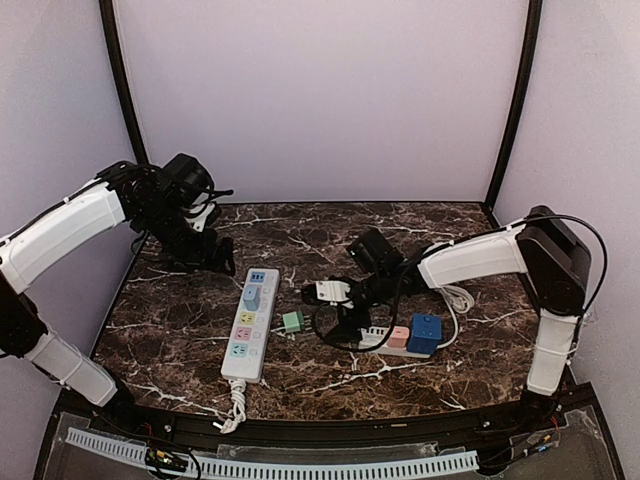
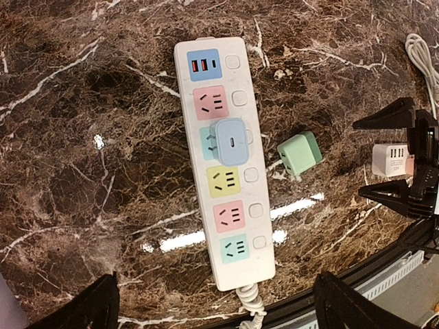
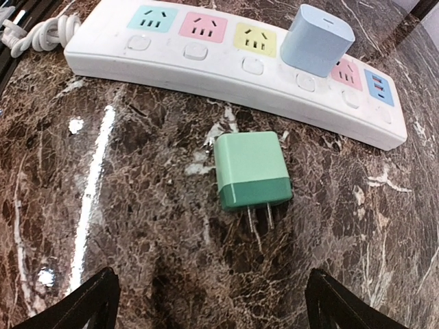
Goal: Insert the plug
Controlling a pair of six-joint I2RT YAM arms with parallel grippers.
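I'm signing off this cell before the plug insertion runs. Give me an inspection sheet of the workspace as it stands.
Surface: dark marble table, glossy, with glare streaks.
Job's things: white power strip with a blue charger plugged in; green plug lying loose beside it, prongs bare.
Clutter: second strip at the right carrying a pink adapter and a blue cube adapter.
Grippers: left gripper open, above the strip; right gripper open, beside the green plug.
Cables: black cable looped by the right gripper; white cord at the strip's near end.
Surroundings: pale walls, black frame posts.
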